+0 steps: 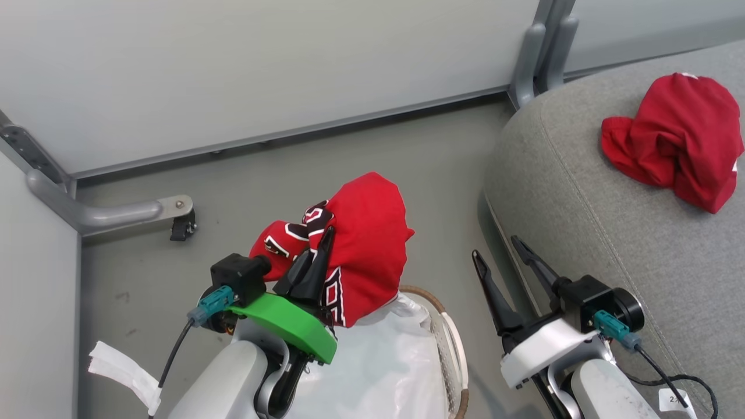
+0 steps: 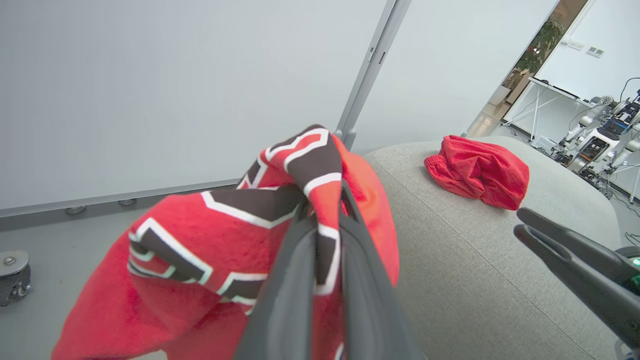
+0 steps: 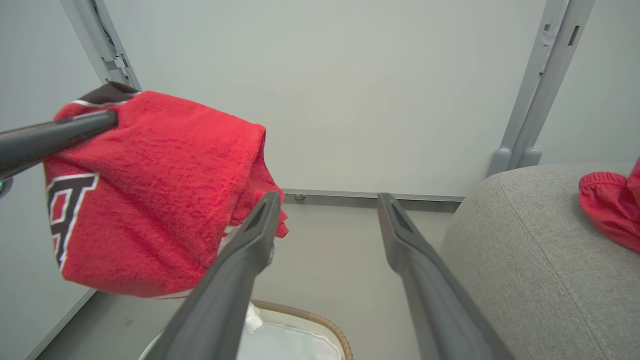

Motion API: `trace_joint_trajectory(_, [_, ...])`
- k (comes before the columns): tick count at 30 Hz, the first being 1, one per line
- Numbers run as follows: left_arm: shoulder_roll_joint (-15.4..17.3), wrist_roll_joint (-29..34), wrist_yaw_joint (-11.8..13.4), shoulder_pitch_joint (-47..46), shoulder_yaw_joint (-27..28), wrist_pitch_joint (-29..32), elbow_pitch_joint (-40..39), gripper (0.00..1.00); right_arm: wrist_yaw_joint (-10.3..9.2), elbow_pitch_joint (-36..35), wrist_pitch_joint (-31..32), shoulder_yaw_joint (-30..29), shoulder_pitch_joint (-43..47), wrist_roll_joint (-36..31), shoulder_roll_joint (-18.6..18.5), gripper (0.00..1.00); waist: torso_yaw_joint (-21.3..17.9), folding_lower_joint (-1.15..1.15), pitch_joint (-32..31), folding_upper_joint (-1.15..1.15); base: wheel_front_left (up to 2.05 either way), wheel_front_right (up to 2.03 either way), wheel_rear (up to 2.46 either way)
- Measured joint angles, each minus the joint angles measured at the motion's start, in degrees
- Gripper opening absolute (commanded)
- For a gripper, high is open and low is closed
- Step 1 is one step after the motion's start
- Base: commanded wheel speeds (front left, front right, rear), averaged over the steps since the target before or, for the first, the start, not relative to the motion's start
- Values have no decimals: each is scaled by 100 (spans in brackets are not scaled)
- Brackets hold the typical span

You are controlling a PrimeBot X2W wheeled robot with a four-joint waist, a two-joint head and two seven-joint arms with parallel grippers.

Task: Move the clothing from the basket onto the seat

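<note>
Clothing's split up right now: the jersey (image 1: 366,244), red with the white-and-black lettering, is hanging up above the basket (image 1: 460,349), bunched into a lump and lifted out of the white liner (image 1: 384,361). The left gripper (image 1: 320,241) has it, fingers pressed together with a fold of the lettered fabric pinched between them, and the rest just droops around the tips. The other piece, the plain red garment (image 1: 675,139), is lying crumpled on the seat (image 1: 582,233), well apart from the basket on its right side and farther back. The seat itself is just beside the basket on that same side, with only a strip of grey floor (image 1: 442,174) between them. The right gripper (image 1: 496,247) hovers to the right of the basket, over the near edge of the seat, fingers spread wide with nothing in them. Can't tell if any corner of the jersey touches the liner; from the right wrist view it looks clear.
</note>
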Motion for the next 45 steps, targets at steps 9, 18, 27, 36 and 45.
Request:
trace_joint_trajectory(9, [-48, 447, 0, 112, 405, 0, -598, 0, 0, 129, 0, 78, 278, 35, 0, 100, 101, 0, -385, 0, 0, 0, 0])
trace_joint_trajectory(18, [-83, 630, 0, 112, 468, 0, -1016, 0, -1, 277, 0, 415, 454, 51, 0, 100, 212, 0, -557, 0, 0, 0, 0])
trace_joint_trajectory(27, [-112, 623, 0, 102, 208, 0, -1113, 0, 0, 584, 1, 1322, -93, 98, -399, 100, 425, 0, -522, 0, 0, 0, 0])
trace_joint_trajectory(36, [-116, 488, 0, -92, -252, 0, -1138, 0, 0, 1154, 0, 2568, -1135, 514, -835, 100, 718, 0, -425, 0, 0, 0, 0])
trace_joint_trajectory(45, [-121, 304, 0, -281, -697, 0, -1140, 0, 0, 1468, 0, 3196, -1679, 728, -911, 100, 1020, 0, -336, 0, 0, 0, 0])
